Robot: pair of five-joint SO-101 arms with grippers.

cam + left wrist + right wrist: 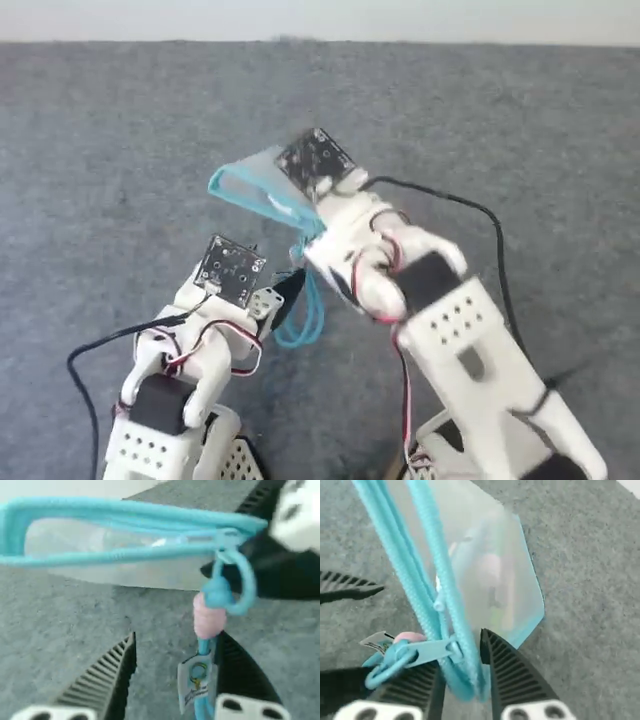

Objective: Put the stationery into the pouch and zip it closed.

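Observation:
A clear pouch (250,178) with light blue zipper trim hangs in the air over the grey table, held at one end. My right gripper (303,222) is shut on that end, its jaws pinching the blue trim (462,680). Blurred pink and green stationery (490,575) shows through the pouch wall. From the zipper slider (227,537) a blue cord with a pink bead (207,617) and a small tag (194,680) hangs down. My left gripper (172,672) is open just below the pouch, and the cord hangs between its fingers, close to one finger (240,670).
Grey carpet-like table (120,150) stretches on all sides, with a pale wall (320,18) along the far edge. The blue cord loop (303,315) dangles between the two arms. A black cable (480,215) runs along the right arm.

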